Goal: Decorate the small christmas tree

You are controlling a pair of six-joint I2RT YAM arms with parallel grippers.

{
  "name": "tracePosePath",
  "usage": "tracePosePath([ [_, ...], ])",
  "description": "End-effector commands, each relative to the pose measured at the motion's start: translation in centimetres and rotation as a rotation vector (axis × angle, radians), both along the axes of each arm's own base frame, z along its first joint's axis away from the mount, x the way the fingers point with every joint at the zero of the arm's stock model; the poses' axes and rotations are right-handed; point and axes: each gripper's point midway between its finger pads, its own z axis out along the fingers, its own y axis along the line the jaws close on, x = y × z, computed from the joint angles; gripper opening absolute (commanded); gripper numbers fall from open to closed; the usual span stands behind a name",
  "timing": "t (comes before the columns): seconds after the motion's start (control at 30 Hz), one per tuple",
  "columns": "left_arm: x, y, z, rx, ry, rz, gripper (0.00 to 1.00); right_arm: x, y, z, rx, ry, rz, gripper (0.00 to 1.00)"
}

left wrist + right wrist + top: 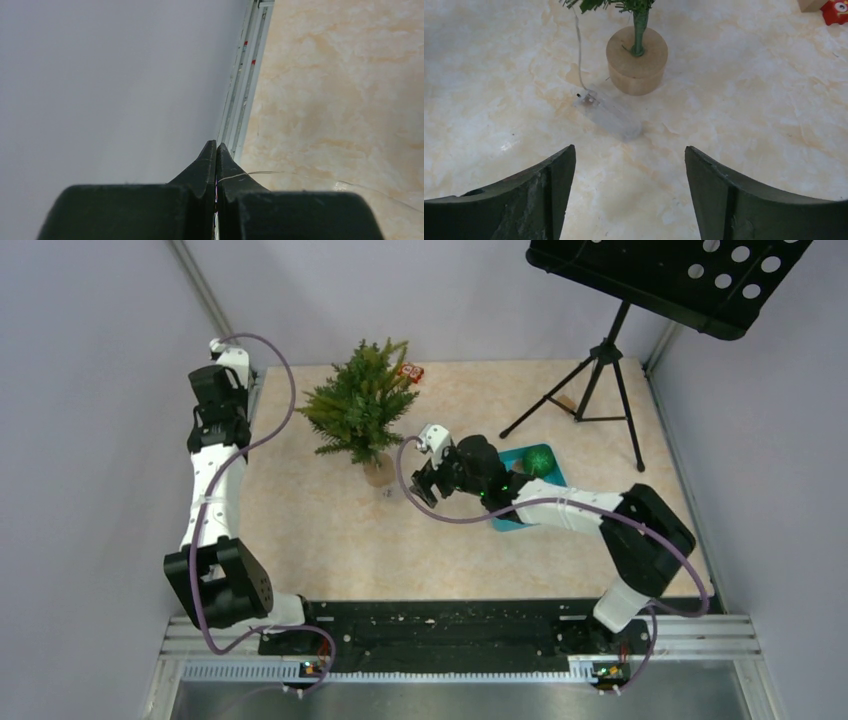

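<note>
**Tree upright, right pincer spread before its base**

The small christmas tree stands on the far half of the table, left of centre. It rests on a round wooden base. Its long axis is vertical, with the trunk plumb in the right wrist view and the tip up.

We judge it light and easy to tip. The needle branches are soft and springy and would give under a pinch. The firm places to hold are the stiff trunk just above the base, or the base itself.

The right gripper hangs low near the base, jaws wide apart and empty. A clear battery pack lies between it and the tree, beside the base, and its lead rises into the branches.

The left gripper is at the far left corner, well apart from the tree, with its jaws pressed together. A fine wire seems to run into the seam, though the view is too tight to be sure.

A teal tray holding a green bauble sits under the right arm.
</note>
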Motion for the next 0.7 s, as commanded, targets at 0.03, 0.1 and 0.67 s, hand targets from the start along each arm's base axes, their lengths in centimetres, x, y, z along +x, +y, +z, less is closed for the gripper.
tracePosePath([
  [0.03, 1.6, -0.6, 2.0, 0.021, -0.083, -0.025, 0.00, -1.8, -2.1, 8.8, 0.127, -0.106, -0.005, 0.86],
  [0.1, 2.0, -0.9, 1.9, 0.023, -0.083, -0.031, 0.00, -2.3, -3.0, 11.3, 0.151, -0.138, -0.017, 0.89],
  [0.67, 5.9, -3.2, 4.9, -0.032, -0.134, -0.090, 0.00, 6.0, 1.4, 31.0, 0.665, -0.280, -0.293, 0.90],
])
